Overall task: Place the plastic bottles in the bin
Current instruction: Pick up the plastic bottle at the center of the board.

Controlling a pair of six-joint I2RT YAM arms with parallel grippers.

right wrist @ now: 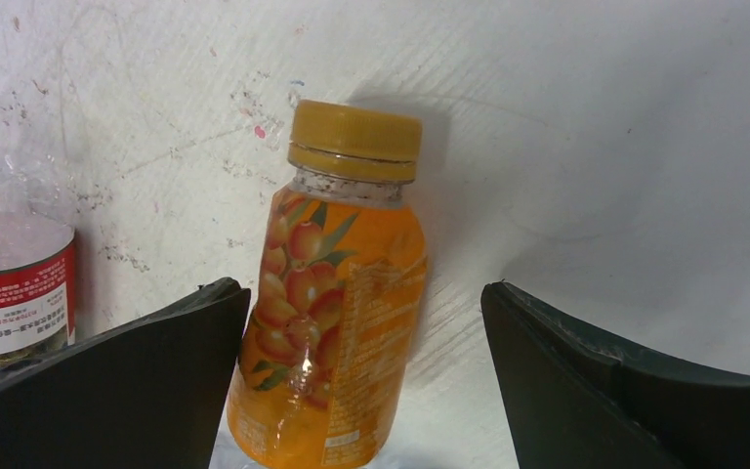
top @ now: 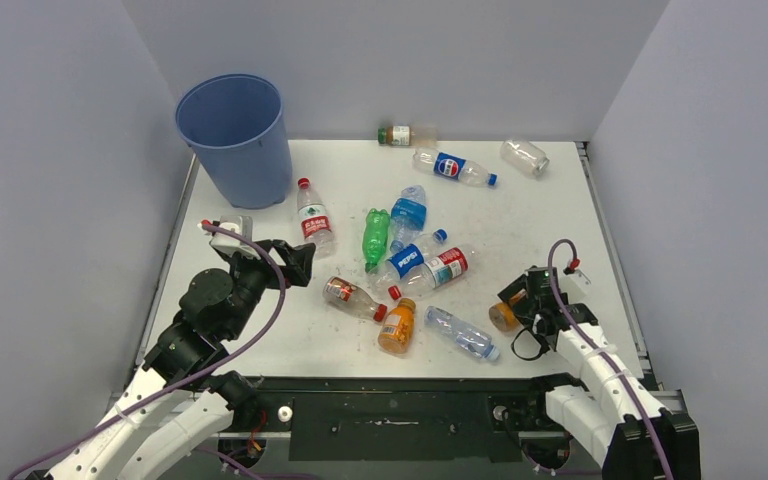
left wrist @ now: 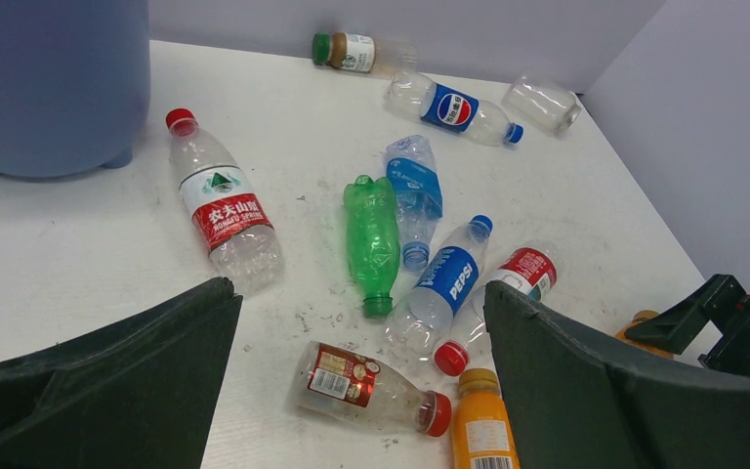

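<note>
The blue bin point(top: 235, 135) stands at the far left; it also shows in the left wrist view point(left wrist: 54, 78). Several plastic bottles lie in the middle: a red-labelled clear one point(top: 313, 220), a green one point(top: 375, 237), a Pepsi one point(top: 410, 257), an orange one point(top: 397, 326). My left gripper point(top: 300, 262) is open and empty, held above the table left of a red-capped bottle point(left wrist: 366, 386). My right gripper point(top: 522, 300) is open, low over a small orange bottle point(right wrist: 342, 322) that lies between its jaws, close to the left finger point(right wrist: 137, 371).
At the back lie a green-capped bottle point(top: 400, 135), another Pepsi bottle point(top: 452, 168) and a clear bottle point(top: 525, 157). A clear bottle point(top: 462, 333) lies near the front edge, left of the right gripper. Grey walls close in three sides of the table.
</note>
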